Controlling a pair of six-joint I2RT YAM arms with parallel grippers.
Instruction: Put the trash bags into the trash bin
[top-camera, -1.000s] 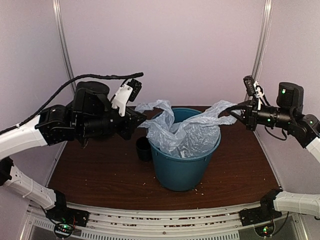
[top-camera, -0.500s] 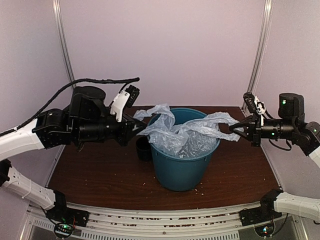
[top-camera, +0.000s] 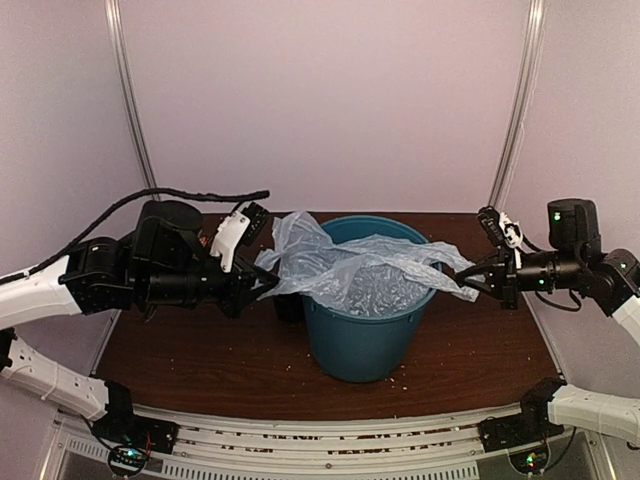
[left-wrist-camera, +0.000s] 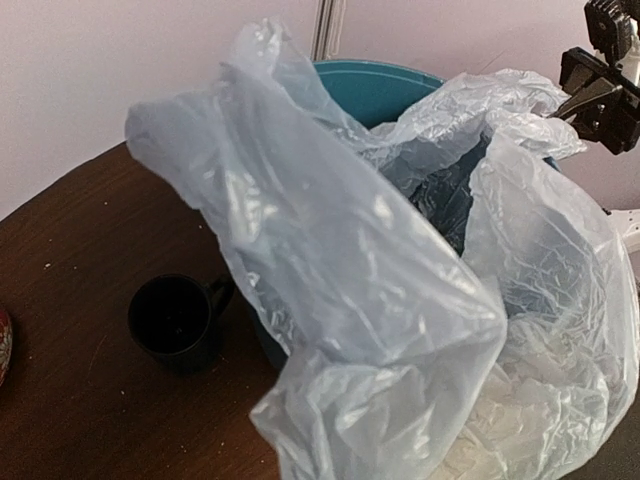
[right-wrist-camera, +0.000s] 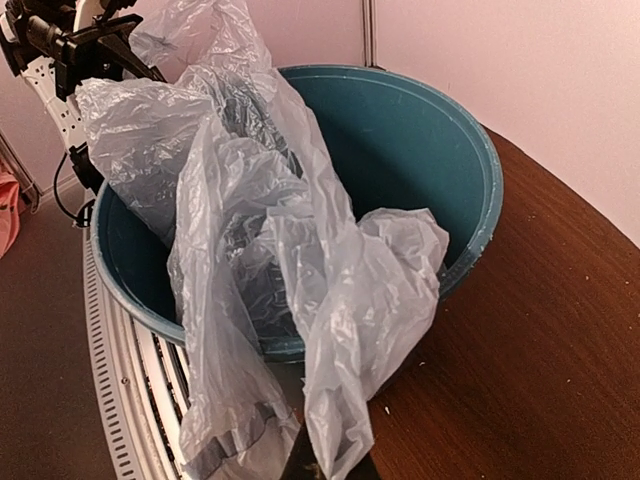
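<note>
Edges of the thin, translucent blue-grey plastic bag are being pinched by the left gripper and right gripper; its length is stretching between them, sagging into the round teal plastic bin midway, equally near both.

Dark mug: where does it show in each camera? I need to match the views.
Top external: the dark mug sits just left of the teal bucket, partly hidden under the bag.
Left wrist: lower left, beside the bucket.
Right wrist: not in view.
Shared landmark: the teal bucket, seen in all three.
</note>
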